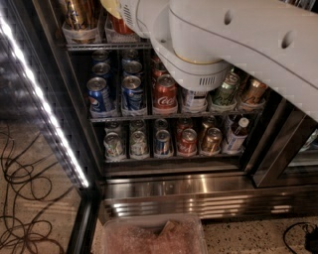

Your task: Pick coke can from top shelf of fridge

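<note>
The fridge (174,191) stands open in front of me. Its top shelf (99,46) is a wire rack at the upper left. A red can (120,25), likely the coke can, stands on it, mostly covered by my white arm (233,44). A gold can (79,15) stands to its left. The arm crosses from the right to the top left, and its end sits right at that red can. My gripper is not visible; it lies past the frame's top edge or behind the arm. A second coke can (165,94) stands on the middle shelf.
Blue Pepsi cans (99,94) stand on the middle shelf left, green and gold cans (227,90) on its right. Several cans and a bottle (237,133) fill the lower shelf. The light strip (44,109) runs down the left door edge. A plastic bin (154,235) and cables (25,198) lie on the floor.
</note>
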Controlling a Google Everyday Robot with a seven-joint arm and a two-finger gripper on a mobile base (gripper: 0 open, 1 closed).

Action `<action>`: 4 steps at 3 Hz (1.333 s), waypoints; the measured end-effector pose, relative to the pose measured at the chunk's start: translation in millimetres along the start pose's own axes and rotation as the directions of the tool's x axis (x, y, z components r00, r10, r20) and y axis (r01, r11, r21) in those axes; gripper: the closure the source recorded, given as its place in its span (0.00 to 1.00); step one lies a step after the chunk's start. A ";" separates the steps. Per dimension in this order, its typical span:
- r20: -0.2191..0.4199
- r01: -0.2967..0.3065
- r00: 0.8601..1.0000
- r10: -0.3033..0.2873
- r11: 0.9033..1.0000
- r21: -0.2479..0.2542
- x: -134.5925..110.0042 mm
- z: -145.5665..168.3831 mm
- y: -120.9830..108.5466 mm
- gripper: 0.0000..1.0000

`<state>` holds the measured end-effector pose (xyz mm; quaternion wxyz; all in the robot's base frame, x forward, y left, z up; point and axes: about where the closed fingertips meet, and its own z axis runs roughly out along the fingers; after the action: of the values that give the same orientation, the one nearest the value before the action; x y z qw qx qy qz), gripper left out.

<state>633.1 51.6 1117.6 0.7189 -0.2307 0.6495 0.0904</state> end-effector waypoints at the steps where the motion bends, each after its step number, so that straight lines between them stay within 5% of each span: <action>1: 0.000 0.000 1.000 0.000 1.000 0.000 -0.1 0.0 0.0 1.00; 3: 0.038 -0.022 0.999 0.024 0.999 -0.038 -35.7 -26.5 17.7 1.00; 4: 0.074 -0.050 0.996 0.059 0.993 -0.111 -64.5 -42.8 43.5 1.00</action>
<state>567.2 81.5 1169.1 0.7270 -0.2481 0.6215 0.1540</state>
